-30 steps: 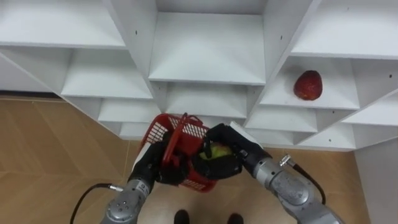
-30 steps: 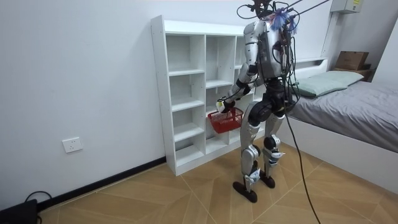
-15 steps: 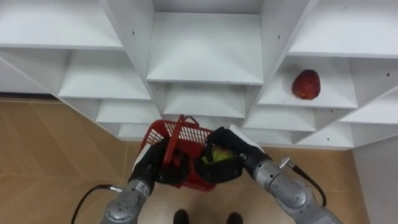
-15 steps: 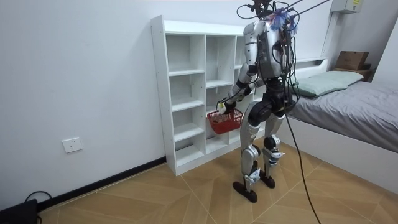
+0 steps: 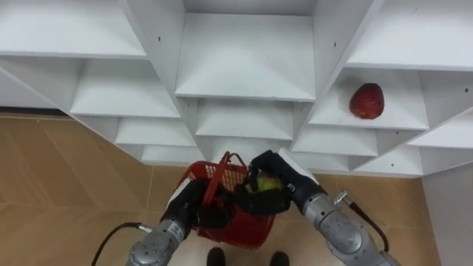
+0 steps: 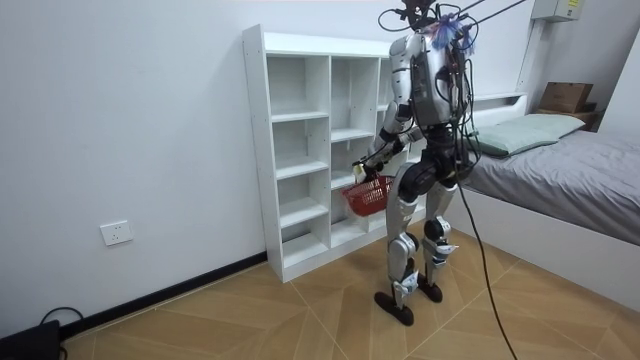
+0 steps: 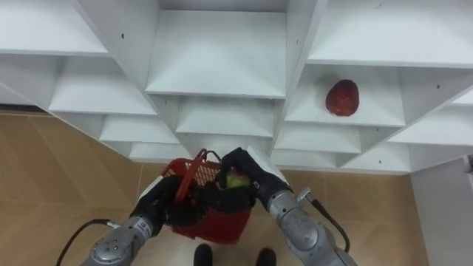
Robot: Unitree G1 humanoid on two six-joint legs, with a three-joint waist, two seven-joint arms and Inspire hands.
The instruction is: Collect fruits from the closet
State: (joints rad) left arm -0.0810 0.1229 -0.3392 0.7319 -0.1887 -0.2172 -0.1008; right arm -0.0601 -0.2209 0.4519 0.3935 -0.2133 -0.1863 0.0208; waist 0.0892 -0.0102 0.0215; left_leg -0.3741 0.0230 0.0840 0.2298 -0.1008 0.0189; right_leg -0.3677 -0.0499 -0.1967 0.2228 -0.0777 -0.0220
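Note:
I stand in front of the white closet (image 6: 310,150). A red wire basket (image 5: 247,222) hangs low before me, and my left hand (image 5: 198,210) is curled round its handle (image 5: 216,177). My right hand (image 5: 275,186) is shut on a green fruit (image 5: 263,182) and holds it just over the basket's right rim. A red fruit (image 5: 366,100) lies alone in a compartment at the upper right, well above and to the right of both hands. In the right eye view the same red fruit (image 7: 342,97) and basket (image 7: 211,218) show.
The closet's shelves (image 5: 244,66) and upright dividers stand close ahead of the hands. Wooden floor (image 5: 66,185) lies below on my left. In the room view a bed (image 6: 570,170) stands at the right behind me, and a wall socket (image 6: 117,233) at the left.
The basket has swung to the right and a little lower, with my left hand following it. My right hand has stayed over the basket with the green fruit in it.

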